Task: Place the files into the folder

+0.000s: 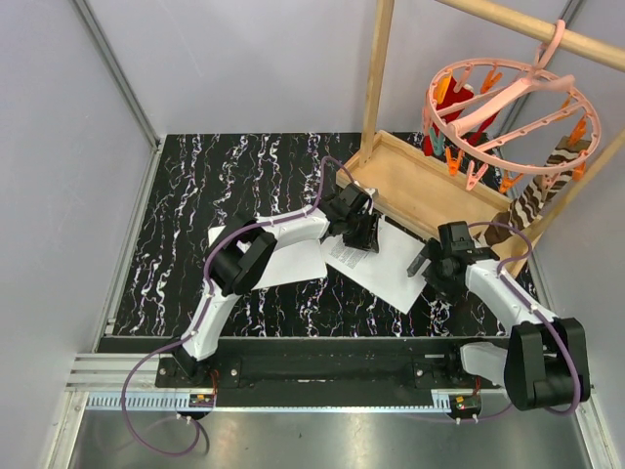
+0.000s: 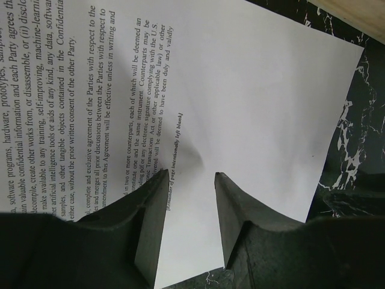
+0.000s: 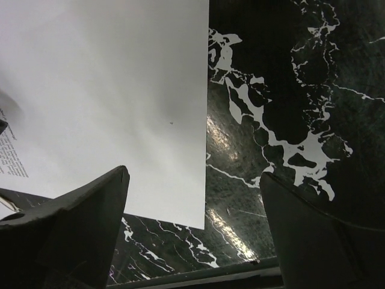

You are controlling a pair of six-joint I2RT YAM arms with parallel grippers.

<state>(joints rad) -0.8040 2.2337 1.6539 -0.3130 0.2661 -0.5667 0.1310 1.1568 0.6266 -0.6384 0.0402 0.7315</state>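
Note:
A printed paper sheet lies flat on the black marbled table, just in front of the wooden tray. My left gripper is partly closed right over its far end. In the left wrist view the left gripper has its jaws apart low over the sheet, whose text block is at the left. A plain white rectangle, which looks like the folder, lies to the left, partly under my left arm; no clip shows. My right gripper is open and empty. In the right wrist view the right gripper hovers over the sheet's near corner.
A shallow wooden tray stands at the back right, with its edge in the left wrist view. A wooden frame post rises beside it. A pink clip hanger and a striped cloth hang above the right side.

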